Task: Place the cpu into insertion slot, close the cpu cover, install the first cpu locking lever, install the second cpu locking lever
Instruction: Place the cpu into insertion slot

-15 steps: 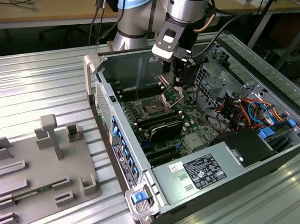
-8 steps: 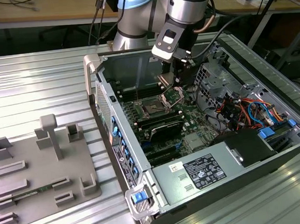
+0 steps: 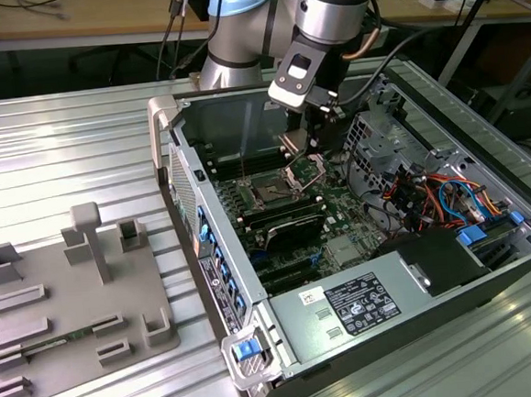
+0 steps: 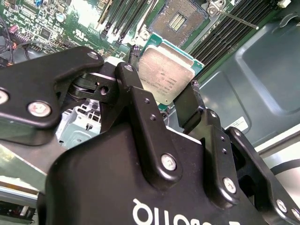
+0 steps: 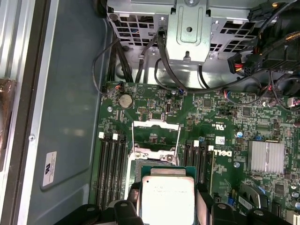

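Cpu (image 4: 164, 77), one, sits clamped in the tool (image 4: 161, 86) near one seemingly bare insertion slot (image 4: 178, 21).

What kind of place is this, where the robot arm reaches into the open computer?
Probably a robotics lab or test workshop. A robot arm reaches into an open computer case on a ribbed metal table, its gripper holding the cpu; wooden workbenches stand behind.

The arm (image 3: 332, 9) points down, hand (image 4: 161, 79) clamped on the cpu (image 4: 165, 75).
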